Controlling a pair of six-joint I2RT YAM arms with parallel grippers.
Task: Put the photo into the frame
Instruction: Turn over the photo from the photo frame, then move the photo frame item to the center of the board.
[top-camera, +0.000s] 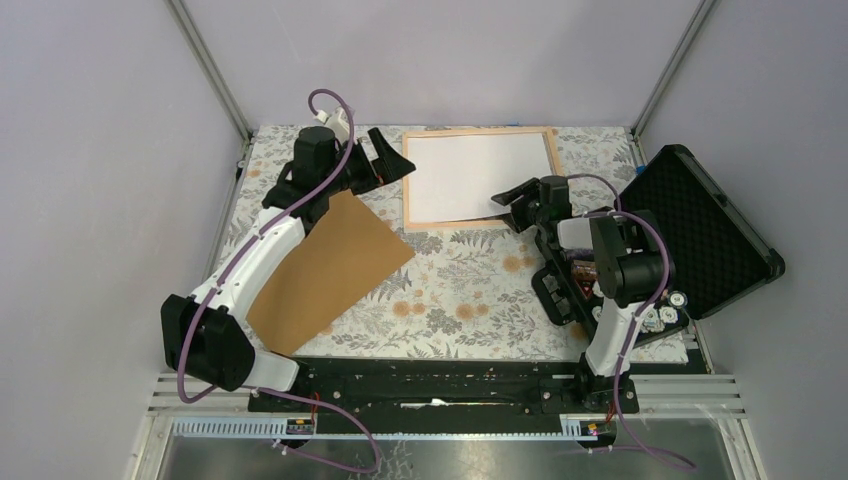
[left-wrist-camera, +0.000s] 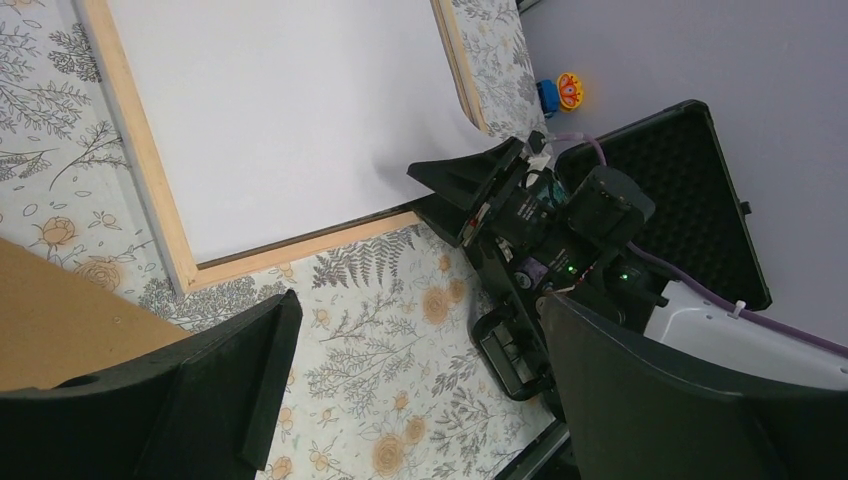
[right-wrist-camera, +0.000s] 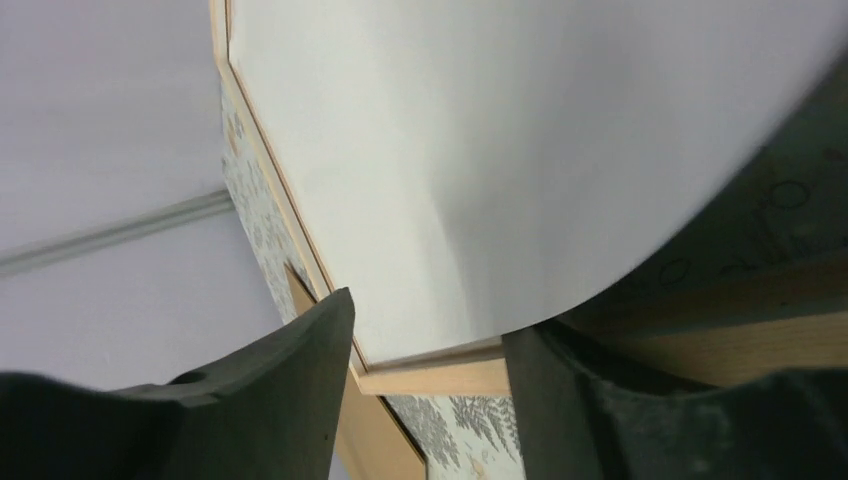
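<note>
At left, the photo (top-camera: 330, 265): lies brown back up on the floral cloth (top-camera: 460, 290), askew, partly under the left arm (top-camera: 262, 250), close to the near-left corner of the frame (top-camera: 406, 205) but apart from it. Left gripper (top-camera: 398, 152): hovers by the frame's left rail, fingers spread wide, holding nothing. Inside the frame, a white sheet (top-camera: 480, 175), near-right corner bowed upward. Right gripper (top-camera: 512, 205): sits at that corner, fingers parted, sheet curling against one of them. Far right, an open black foam-lined case (top-camera: 705, 235).
</note>
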